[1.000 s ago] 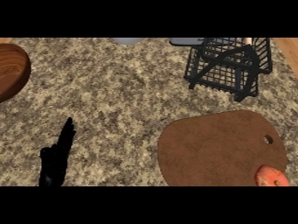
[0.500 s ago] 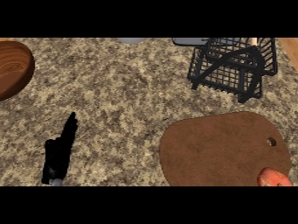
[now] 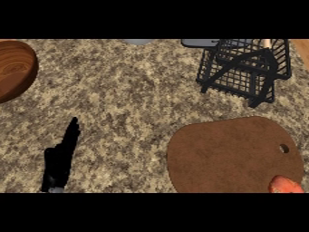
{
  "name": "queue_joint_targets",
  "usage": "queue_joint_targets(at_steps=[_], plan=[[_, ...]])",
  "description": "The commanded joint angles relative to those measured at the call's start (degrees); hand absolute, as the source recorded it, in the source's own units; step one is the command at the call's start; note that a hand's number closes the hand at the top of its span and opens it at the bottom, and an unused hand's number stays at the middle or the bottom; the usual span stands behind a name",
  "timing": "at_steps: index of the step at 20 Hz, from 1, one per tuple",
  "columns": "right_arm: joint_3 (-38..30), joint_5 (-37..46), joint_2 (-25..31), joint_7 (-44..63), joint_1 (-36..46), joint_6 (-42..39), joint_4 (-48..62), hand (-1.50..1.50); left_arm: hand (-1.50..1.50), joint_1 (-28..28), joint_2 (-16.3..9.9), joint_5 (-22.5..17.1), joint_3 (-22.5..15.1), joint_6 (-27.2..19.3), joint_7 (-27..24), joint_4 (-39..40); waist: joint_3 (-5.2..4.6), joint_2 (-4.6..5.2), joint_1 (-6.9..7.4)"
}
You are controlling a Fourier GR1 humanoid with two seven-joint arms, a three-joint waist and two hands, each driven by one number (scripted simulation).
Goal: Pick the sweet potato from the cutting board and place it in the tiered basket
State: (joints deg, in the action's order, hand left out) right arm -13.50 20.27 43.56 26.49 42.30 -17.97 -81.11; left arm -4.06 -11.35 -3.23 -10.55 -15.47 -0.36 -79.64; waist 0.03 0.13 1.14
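**Sweet potato still on the board, my hands not yet on it**

The speckled brown-and-grey granite counter [image 3: 130, 99] fills nearly everything I look down on. On it, at my right and close to me, lies the rounded brown wooden cutting board [image 3: 230, 154], flat, with a small hanging hole near its right edge. Beyond the board, close behind it, stands the black wire tiered basket [image 3: 247, 70]; it sits on the same side as the board, which I judge makes for a short carry once the vegetable is lifted. At far left the dark round wooden bowl [image 3: 6, 70] is cut by the edge and plays no part in this job.

My left hand [image 3: 61, 156] shows low on the left, black, fingers straight and pointing away from me, holding nothing; it is resting on that side, well away from the board. My right hand does not show at all, so I cannot speak for it.

The orange sweet potato [image 3: 287, 186] sits at the board's near right corner, only its top showing before the frame cuts it off; I cannot tell its length or how it lies. Past the counter's far edge, two small grey shapes are too cropped to name.
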Motion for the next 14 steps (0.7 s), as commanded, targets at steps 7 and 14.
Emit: queue_joint_targets(at_steps=[7, 14], plan=[[7.32, 9.67, -5.84, -12.23, 7.94, 6.38, 20.36, 1.50, 0.00, 0.44, 1.90, 1.95, 0.33, -1.10, 1.37, 0.75, -0.03, 0.14, -0.06], [8.61, 14.75, -11.14, -12.53, 13.48, 12.26, 32.74, 1.50, 0.00, 4.10, 1.88, 1.40, 1.97, 0.51, 4.22, 1.92, -0.03, 0.22, -0.02]])
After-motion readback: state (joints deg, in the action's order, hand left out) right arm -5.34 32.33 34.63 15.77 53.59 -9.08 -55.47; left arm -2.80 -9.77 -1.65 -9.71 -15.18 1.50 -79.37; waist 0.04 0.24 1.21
